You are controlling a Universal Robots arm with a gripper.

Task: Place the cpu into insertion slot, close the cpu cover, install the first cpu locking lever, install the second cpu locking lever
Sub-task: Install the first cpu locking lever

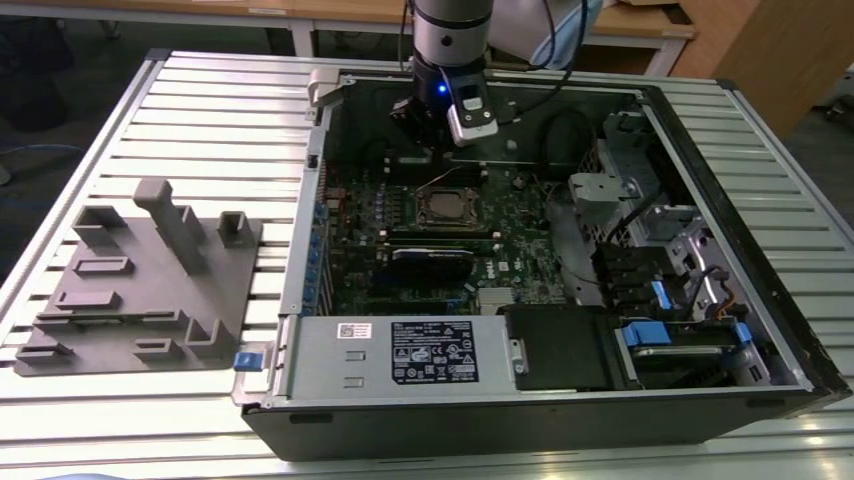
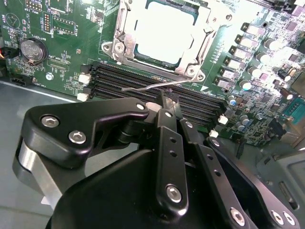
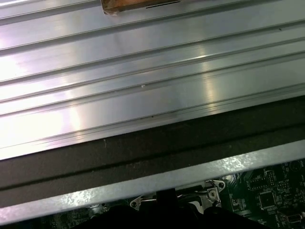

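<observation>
The cpu (image 2: 164, 28) sits in the insertion slot (image 1: 447, 225), with the cpu cover (image 2: 123, 36) down around it. One locking lever (image 2: 143, 88) stands loose, apparently unlatched. The gripper (image 2: 167, 99), pinched closed and empty, hovers just beside that lever, at the slot's twelve o'clock in the exterior view.

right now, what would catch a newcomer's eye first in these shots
The open computer case on the slatted metal table, with the robot arm reaching into it. In the second wrist view the cpu gleams inside the cpu cover, and the gripper sits close to a thin silvery lever.
</observation>
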